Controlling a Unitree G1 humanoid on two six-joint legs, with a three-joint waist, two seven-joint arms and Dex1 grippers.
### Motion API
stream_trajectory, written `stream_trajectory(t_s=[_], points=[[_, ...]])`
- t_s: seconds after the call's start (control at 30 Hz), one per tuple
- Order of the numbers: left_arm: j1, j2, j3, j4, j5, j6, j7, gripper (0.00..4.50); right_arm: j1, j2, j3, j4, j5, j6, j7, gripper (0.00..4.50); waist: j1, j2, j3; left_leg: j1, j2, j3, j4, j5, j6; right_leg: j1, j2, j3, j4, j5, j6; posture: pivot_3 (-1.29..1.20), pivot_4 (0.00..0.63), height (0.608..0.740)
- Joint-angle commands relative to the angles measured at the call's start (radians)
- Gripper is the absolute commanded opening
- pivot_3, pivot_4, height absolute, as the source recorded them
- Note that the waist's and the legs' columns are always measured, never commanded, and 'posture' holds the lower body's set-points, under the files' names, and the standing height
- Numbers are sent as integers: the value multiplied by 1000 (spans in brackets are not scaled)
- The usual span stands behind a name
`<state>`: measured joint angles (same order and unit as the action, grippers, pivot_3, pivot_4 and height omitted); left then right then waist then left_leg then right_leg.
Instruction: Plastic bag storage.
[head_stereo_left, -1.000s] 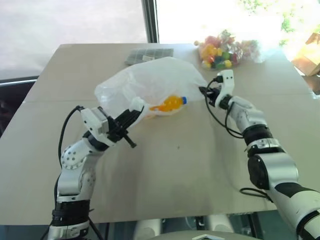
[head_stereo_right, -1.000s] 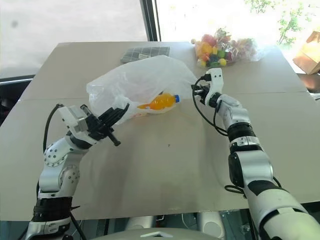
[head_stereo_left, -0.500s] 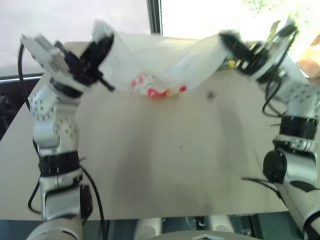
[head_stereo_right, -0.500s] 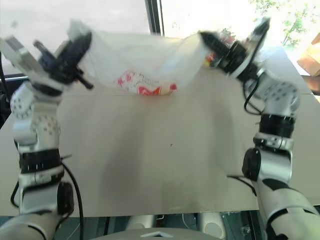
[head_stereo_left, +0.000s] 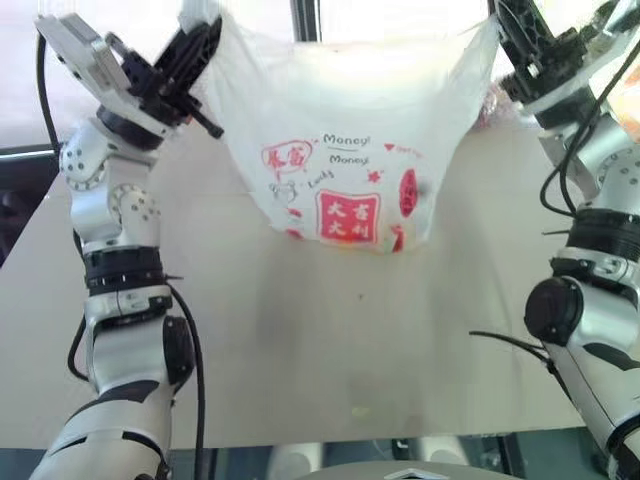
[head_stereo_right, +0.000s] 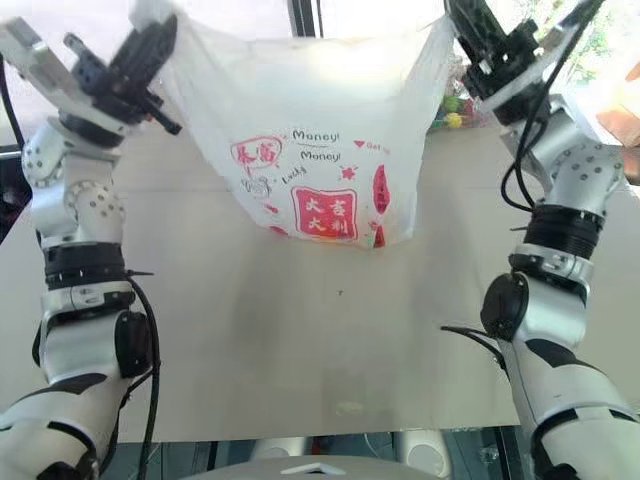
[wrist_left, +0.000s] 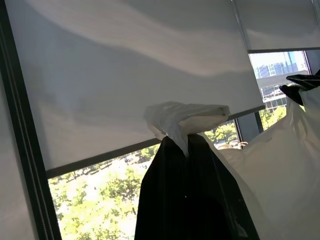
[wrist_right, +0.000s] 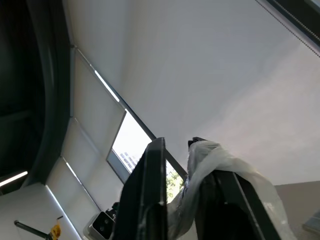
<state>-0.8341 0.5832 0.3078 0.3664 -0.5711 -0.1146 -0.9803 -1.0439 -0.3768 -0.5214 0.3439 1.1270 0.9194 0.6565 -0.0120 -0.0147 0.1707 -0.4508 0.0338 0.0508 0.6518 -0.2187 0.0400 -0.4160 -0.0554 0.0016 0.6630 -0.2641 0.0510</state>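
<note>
In the left eye view you have the bag (head_stereo_left: 345, 160) hanging across the top centre of the frame, stretched between both arms, its red-pink print facing you and its bottom sagging over the bench (head_stereo_left: 330, 340); whether it touches the bench you cannot tell. Your left gripper (head_stereo_left: 200, 35) sits at the upper left, jaws closed on the bag's upper left corner. Your right gripper (head_stereo_left: 515, 35) sits at the upper right with the bag's other top corner against it; its black fingers partly hide that corner.

In the right eye view you see the same hang: the bag spans the top of the frame, print towards you. A few coloured candies (head_stereo_right: 452, 112) peek out just right of the bag's edge, at the upper right.

In the left wrist view your left jaws are pinched tight, with a bunched white tuft of the bag sticking out past the fingertips at centre frame. The film runs off to the right edge, where the other gripper shows dark at the upper right. Behind are a blind (wrist_left: 125, 75) and trees (wrist_left: 95, 200).

In the right wrist view your right jaws stand a little apart, with a twist of the bag lying between them and draped over one finger (wrist_right: 220, 200) at lower centre.
</note>
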Motion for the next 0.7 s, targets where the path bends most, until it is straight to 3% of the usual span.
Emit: stream_trajectory(t_s=[0.03,0.17,0.2,0.33,0.47,0.7], points=[[24,27,39,-7,1,-19,-5,0,37,-64,27,-103,18,37,77,2349,1,-1,0,0,0,0,1,0,0,0,0,0,0,0,0,0,150,740],[78,51,55,14,11,-16,-3,0,126,-172,50,-139,19,95,162,4270,2,-1,0,0,0,-1,3,-1,2,0,0,0,0,0,0,0,150,740],[93,57,61,16,9,-3,2,0,154,-207,46,-146,34,122,194,4433,1,-1,0,2,0,-1,3,-2,4,1,0,-1,0,0,0,0,150,740],[165,83,95,-4,-37,127,21,0,267,-309,58,-181,40,179,269,4433,1,-1,0,3,0,-1,4,-2,4,2,0,-1,1,0,0,0,150,740],[280,136,145,-32,-79,374,120,0,458,-383,187,-285,-142,81,306,4433,-5,-1,0,3,2,-1,5,-3,4,2,1,0,2,0,0,0,150,740],[636,202,234,-415,-207,695,185,0,663,-298,189,-380,-297,-139,227,4433,-4,-2,0,3,3,-1,7,-2,4,2,1,1,3,0,0,0,150,740]])
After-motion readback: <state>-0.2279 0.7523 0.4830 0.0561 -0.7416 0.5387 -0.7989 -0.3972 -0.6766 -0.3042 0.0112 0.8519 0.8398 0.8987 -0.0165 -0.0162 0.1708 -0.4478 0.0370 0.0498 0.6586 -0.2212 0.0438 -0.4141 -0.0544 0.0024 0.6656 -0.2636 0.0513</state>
